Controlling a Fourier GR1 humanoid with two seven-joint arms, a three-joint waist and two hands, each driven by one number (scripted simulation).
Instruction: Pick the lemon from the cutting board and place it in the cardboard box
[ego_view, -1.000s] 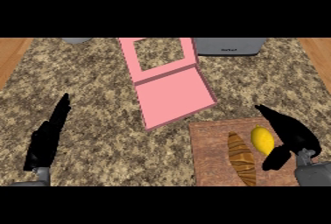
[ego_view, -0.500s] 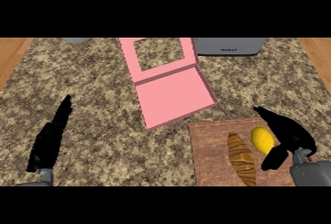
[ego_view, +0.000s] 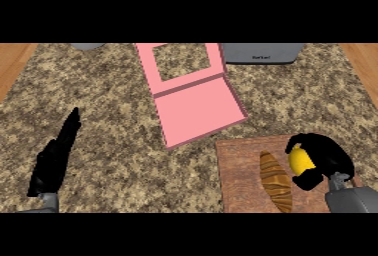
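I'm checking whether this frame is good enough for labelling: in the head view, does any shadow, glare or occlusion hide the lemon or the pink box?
Head view: lighting is even, with no glare; the right hand curls over the lemon, hiding part of it; the pink box shows fully, unshadowed; the croissant on the cutting board is plain.

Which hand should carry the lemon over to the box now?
Right. The right hand already curls round the lemon on the cutting board; the left hand rests open at far left.
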